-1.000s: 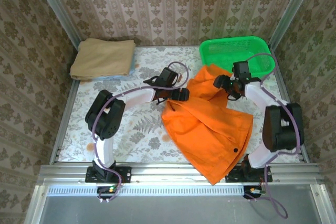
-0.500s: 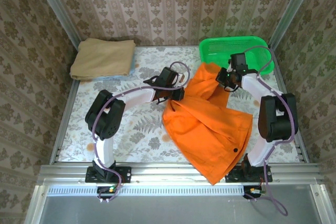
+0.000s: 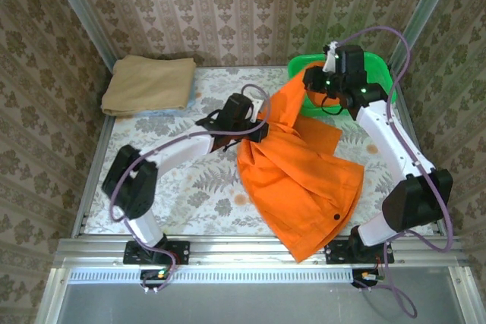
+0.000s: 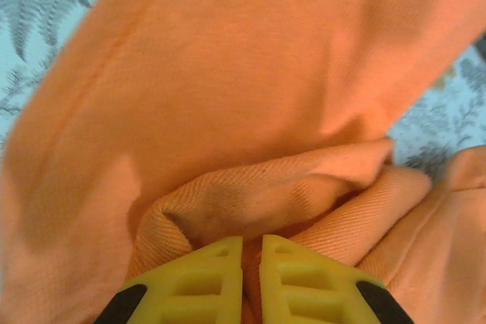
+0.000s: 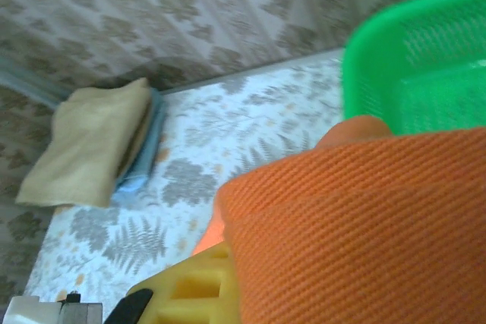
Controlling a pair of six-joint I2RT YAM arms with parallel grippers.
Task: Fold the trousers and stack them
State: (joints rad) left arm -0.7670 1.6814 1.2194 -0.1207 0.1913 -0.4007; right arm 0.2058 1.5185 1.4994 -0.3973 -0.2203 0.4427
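draping fern-print table (image 3: pixel 197 187), trousers (image 3: pixel 304 180), damask walls (image 3: pixel 228 5)

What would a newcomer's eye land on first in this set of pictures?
The bright orange trousers, crumpled at centre and right, dominate. The left jaws are shut on a fold at the garment's left side and the right jaws on its far edge, the right holding it raised beside the green basket in the far right corner. A folded tan cloth lies far left.

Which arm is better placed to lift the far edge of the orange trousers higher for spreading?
Probably right: the right fingers grip the bright orange soft-fabric trousers up beside the green plastic mesh basket, while the left fingers pinch a fold lower, near the fern-patterned table.
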